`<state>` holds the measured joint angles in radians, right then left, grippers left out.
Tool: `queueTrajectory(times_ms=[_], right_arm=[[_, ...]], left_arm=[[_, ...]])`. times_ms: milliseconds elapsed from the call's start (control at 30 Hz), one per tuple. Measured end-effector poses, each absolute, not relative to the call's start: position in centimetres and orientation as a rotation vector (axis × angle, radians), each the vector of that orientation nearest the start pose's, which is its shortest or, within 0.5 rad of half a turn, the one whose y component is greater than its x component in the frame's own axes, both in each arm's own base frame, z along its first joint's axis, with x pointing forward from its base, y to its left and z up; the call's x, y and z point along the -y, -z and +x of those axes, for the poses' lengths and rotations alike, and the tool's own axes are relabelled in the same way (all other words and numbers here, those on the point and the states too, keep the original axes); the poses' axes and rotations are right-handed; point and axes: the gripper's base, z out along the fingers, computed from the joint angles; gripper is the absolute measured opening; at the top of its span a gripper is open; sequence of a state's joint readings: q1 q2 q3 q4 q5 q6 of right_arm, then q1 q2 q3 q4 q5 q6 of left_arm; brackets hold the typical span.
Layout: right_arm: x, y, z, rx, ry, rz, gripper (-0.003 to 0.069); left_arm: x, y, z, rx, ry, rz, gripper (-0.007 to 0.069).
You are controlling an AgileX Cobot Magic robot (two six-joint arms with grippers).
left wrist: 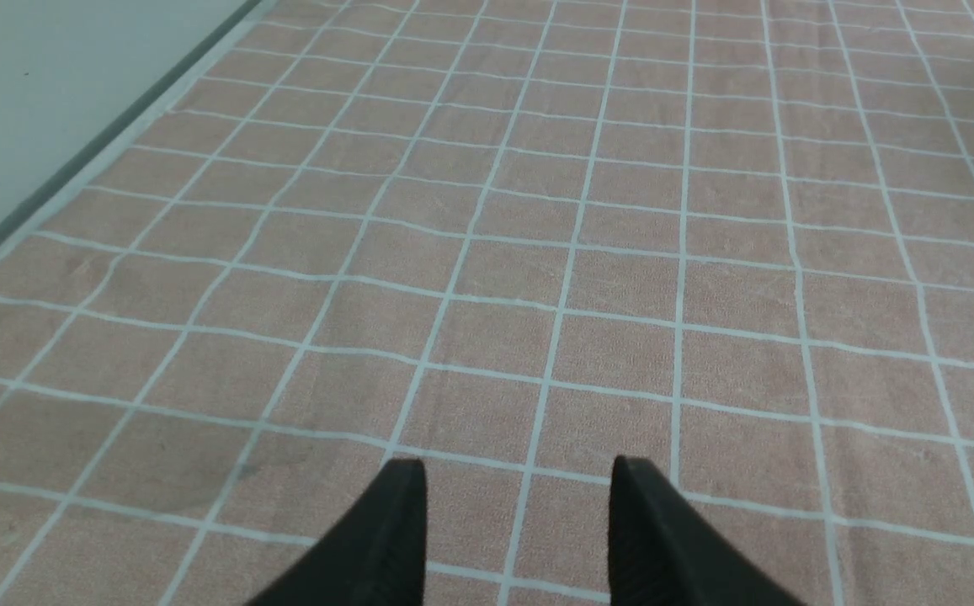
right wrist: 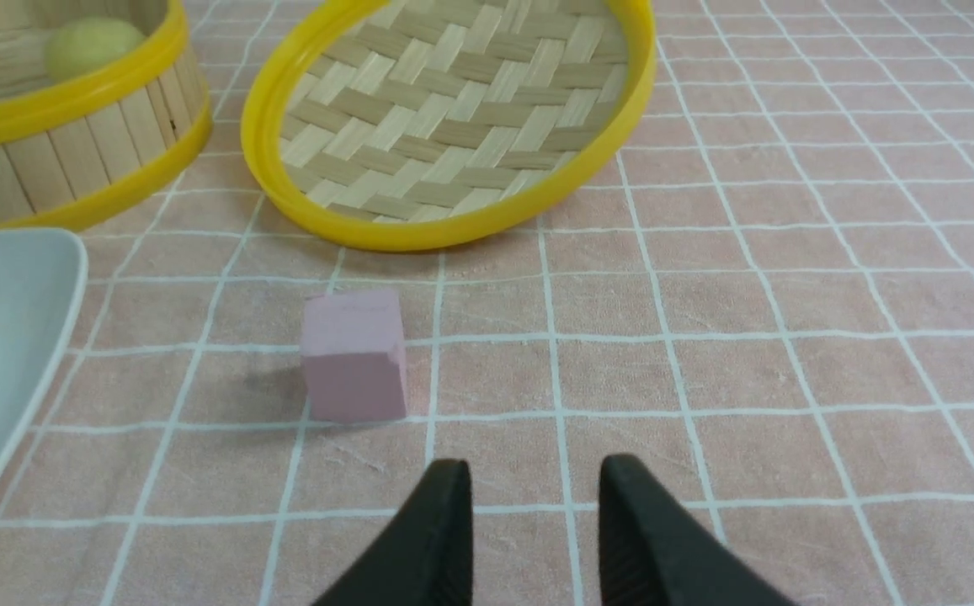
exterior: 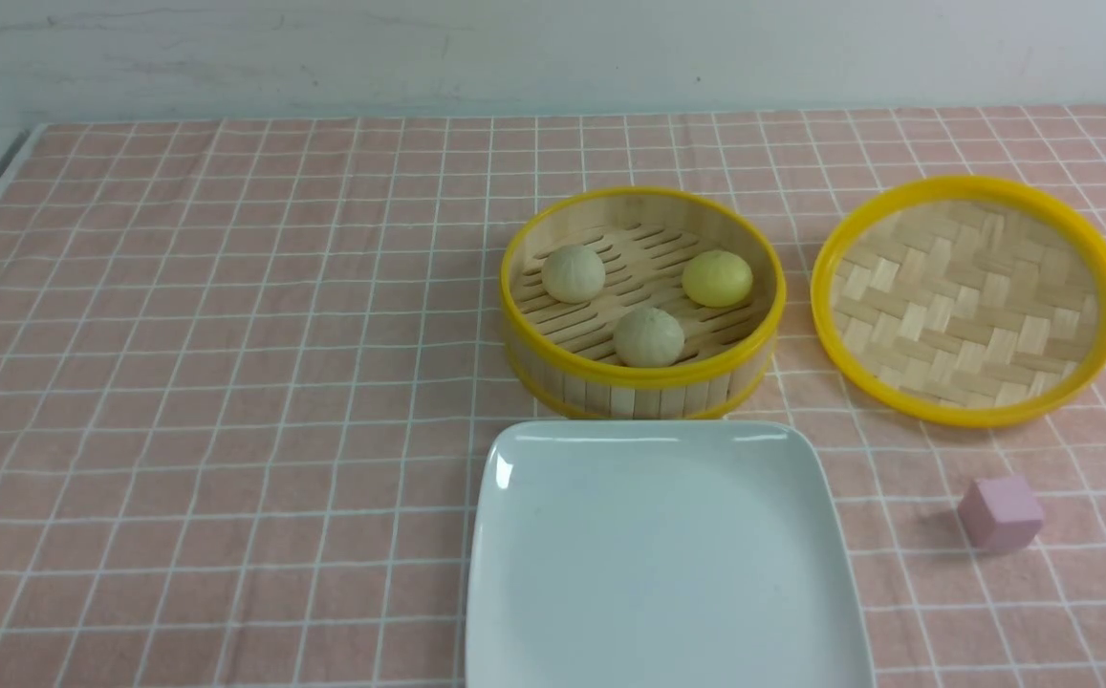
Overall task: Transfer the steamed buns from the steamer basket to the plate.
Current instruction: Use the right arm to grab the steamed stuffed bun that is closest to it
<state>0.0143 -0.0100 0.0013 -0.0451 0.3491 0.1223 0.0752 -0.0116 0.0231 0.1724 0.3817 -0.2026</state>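
Observation:
The steamer basket (exterior: 643,382) stands mid-table and holds three steamed buns: a pale one (exterior: 573,273) at the back left, a pale one (exterior: 648,336) at the front, a yellow one (exterior: 717,278) at the right. The bare white plate (exterior: 660,554) lies just in front of it. In the right wrist view the basket's wall (right wrist: 74,143), the yellow bun (right wrist: 91,44) and a corner of the plate (right wrist: 7,337) show. My right gripper (right wrist: 535,471) is open over bare cloth near the pink cube. My left gripper (left wrist: 518,471) is open over bare checked cloth. Neither arm appears in the front view.
A shallow yellow-rimmed tray with a woven bottom (exterior: 968,298) lies right of the basket, also in the right wrist view (right wrist: 453,109). A small pink cube (exterior: 1000,513) sits right of the plate, close ahead of my right gripper (right wrist: 354,353). The table's left edge (left wrist: 74,168) runs beside the left gripper.

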Motion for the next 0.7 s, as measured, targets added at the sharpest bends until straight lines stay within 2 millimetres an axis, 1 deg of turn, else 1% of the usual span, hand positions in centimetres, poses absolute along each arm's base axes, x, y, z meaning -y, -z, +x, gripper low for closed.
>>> queueTrajectory(times_ms=[133, 167, 200, 267, 300, 333, 367, 433, 467, 567, 600, 633, 700], right_arm=[[0.1, -21.5, 5.0, -1.689, -0.069, 0.076, 0.024], [0.0, -23.6, 4.7, -1.609, -0.073, 0.073, 0.024], [0.0, -23.9, 4.6, -1.597, -0.074, 0.072, 0.024], [0.1, -27.9, 3.4, -1.454, -0.082, 0.068, 0.024], [0.1, -29.0, 3.0, -1.419, -0.083, 0.067, 0.024], [0.1, -29.5, 2.8, -1.402, -0.084, 0.067, 0.024], [0.1, -31.3, 1.9, -1.349, -0.092, 0.07, 0.024], [0.1, -33.2, 0.7, -1.319, -0.104, 0.08, 0.024], [0.1, -33.5, 0.4, -1.318, -0.105, 0.082, 0.024], [0.2, -35.2, -1.5, -1.369, -0.117, 0.106, 0.024], [0.2, -35.1, -1.5, -1.387, -0.117, 0.109, 0.024], [0.3, -35.4, -2.2, -1.423, -0.126, 0.125, 0.024], [0.2, -35.3, -2.7, -1.499, -0.147, 0.146, 0.024]], left_arm=[[-1.0, -17.2, 5.2, -1.865, -0.082, -0.154, 0.0326], [-1.0, -17.2, 5.2, -1.865, -0.082, -0.154, 0.0326], [-1.0, -17.2, 5.2, -1.865, -0.082, -0.154, 0.0326], [-1.0, -17.2, 5.2, -1.865, -0.082, -0.154, 0.0326], [-1.0, -17.2, 5.2, -1.865, -0.082, -0.154, 0.0326], [-1.0, -17.2, 5.2, -1.865, -0.082, -0.154, 0.0326], [-1.0, -17.2, 5.2, -1.865, -0.082, -0.154, 0.0326], [-1.0, -17.2, 5.2, -1.865, -0.082, -0.154, 0.0326], [-1.0, -17.2, 5.2, -1.865, -0.082, -0.154, 0.0326], [-1.0, -17.2, 5.2, -1.865, -0.082, -0.154, 0.0326], [-1.0, -17.2, 5.2, -1.865, -0.082, -0.154, 0.0326], [-1.0, -17.2, 5.2, -1.865, -0.082, -0.154, 0.0326], [-1.0, -17.2, 5.2, -1.865, -0.082, -0.154, 0.0326]])
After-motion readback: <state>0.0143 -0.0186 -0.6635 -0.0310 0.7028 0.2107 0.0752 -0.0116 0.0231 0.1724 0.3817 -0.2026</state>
